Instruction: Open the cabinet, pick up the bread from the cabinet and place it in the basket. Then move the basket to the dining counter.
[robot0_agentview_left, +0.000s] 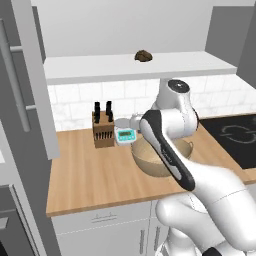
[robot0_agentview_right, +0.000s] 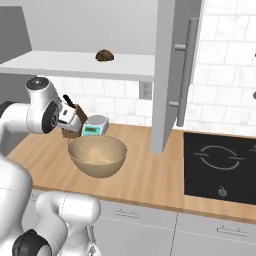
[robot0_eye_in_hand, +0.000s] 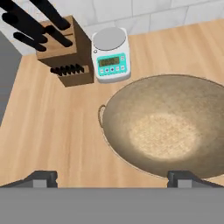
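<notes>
The cabinet stands open, one door (robot0_agentview_left: 35, 75) swung out at the left and the other door (robot0_agentview_right: 172, 70) at the right. The bread (robot0_agentview_left: 143, 55) (robot0_agentview_right: 104, 55), a small dark lump, lies on the cabinet's shelf (robot0_agentview_left: 100, 67). Below it the tan basket (robot0_agentview_left: 147, 162) (robot0_agentview_right: 97, 155) (robot0_eye_in_hand: 168, 127) sits empty on the wood counter. My gripper (robot0_eye_in_hand: 113, 178) hangs above the basket's left rim, looking down, open with nothing between its fingertips (robot0_eye_in_hand: 43, 177). The dining counter is out of view.
A knife block (robot0_agentview_left: 102, 131) (robot0_eye_in_hand: 61, 52) and a small kitchen scale (robot0_agentview_left: 125, 134) (robot0_eye_in_hand: 110, 57) stand against the tiled wall behind the basket. A black cooktop (robot0_agentview_right: 220, 160) is set into the counter to the right. The open doors jut out over the counter.
</notes>
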